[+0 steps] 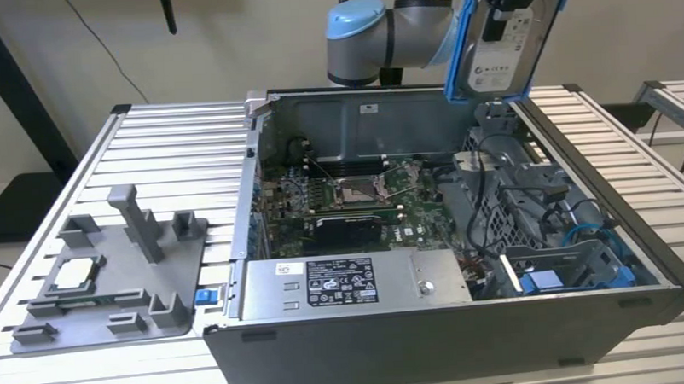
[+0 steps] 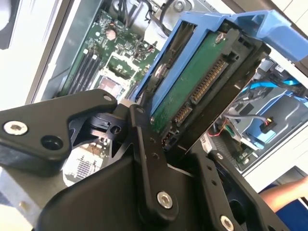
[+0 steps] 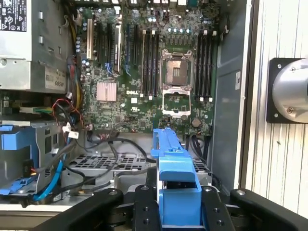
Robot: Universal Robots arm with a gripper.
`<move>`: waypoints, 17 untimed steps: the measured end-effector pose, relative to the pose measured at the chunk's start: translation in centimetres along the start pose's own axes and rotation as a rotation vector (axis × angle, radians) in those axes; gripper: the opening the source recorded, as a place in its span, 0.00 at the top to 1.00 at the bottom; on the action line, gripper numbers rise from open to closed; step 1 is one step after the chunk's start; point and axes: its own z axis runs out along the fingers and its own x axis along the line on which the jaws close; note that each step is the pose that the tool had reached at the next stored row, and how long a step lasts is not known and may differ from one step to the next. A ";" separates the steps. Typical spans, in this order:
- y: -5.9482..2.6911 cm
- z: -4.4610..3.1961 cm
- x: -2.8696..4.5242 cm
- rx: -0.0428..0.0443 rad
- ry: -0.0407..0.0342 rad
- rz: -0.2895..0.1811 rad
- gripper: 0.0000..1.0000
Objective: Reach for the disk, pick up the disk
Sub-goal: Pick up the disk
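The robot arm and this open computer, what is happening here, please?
The arm's tool is shut on the disk, a silver-grey hard drive in blue plastic rails. In the exterior view the disk hangs upright in the air above the back of the open computer case, clear of the drive bays. Both wrist views look down past the held disk at the green motherboard. A grey fixture tray lies on the table at the exterior view's left.
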 end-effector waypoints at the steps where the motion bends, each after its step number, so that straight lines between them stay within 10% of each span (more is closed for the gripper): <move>1: 0.00 -0.22 -0.01 -0.0001 0.0001 0.000 1.00; 17: -0.31 -1.65 1.60 -0.0047 0.0004 0.000 1.00</move>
